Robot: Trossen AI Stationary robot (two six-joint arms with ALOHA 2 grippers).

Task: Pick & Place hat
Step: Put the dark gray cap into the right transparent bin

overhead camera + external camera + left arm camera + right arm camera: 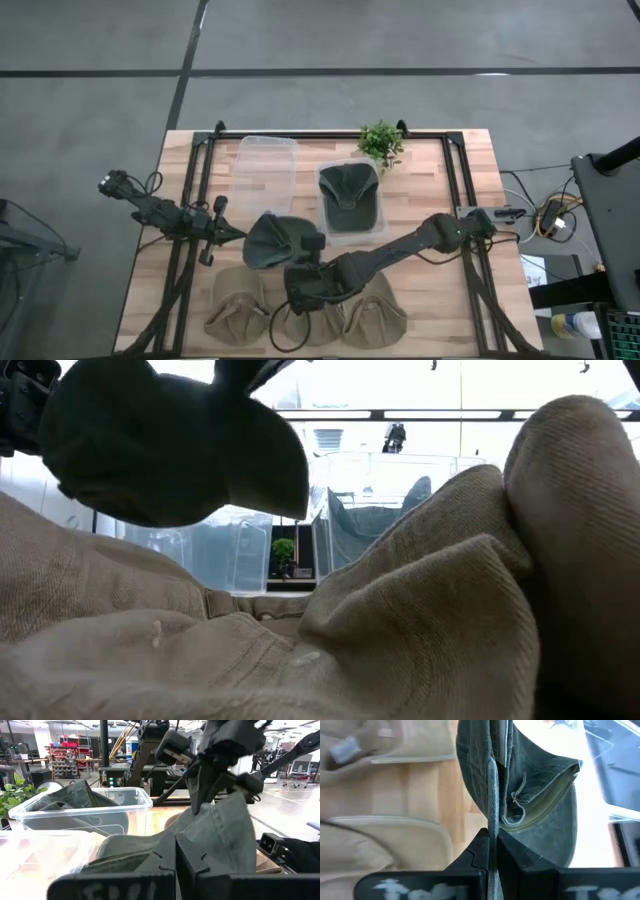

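Observation:
A dark green hat [272, 240] hangs lifted from my right gripper over the table's middle; the low view shows it [170, 440] clear of the surface. My left gripper [238, 236] is shut by its left side, my right gripper [312, 245] shut on its right side. Two clear bins stand beyond: the left bin [265, 165] holds nothing, and the right bin [325, 215] holds another dark hat [350, 198]. Several beige hats [240, 305] lie along the near edge. My left gripper is shut, with the dark hat at its fingertips, coming level from the table's left. The cloth rises beyond the fingers toward the other gripper. Whether any cloth is between the fingers, one layer or several, I cannot tell. My right gripper pinches a folded edge of the dark hat [492, 822] between both fingers, on the hat's right side. The seam runs straight out from between the fingertips. The hat is lifted clear of the table and hangs from my right gripper.
A small potted plant [380, 140] stands at the far edge beside the right bin. Beige hats [400, 620] fill the low view's foreground under the lifted hat. A dark frame [455, 170] borders the tabletop. Bare wood shows on the table's right side [440, 290].

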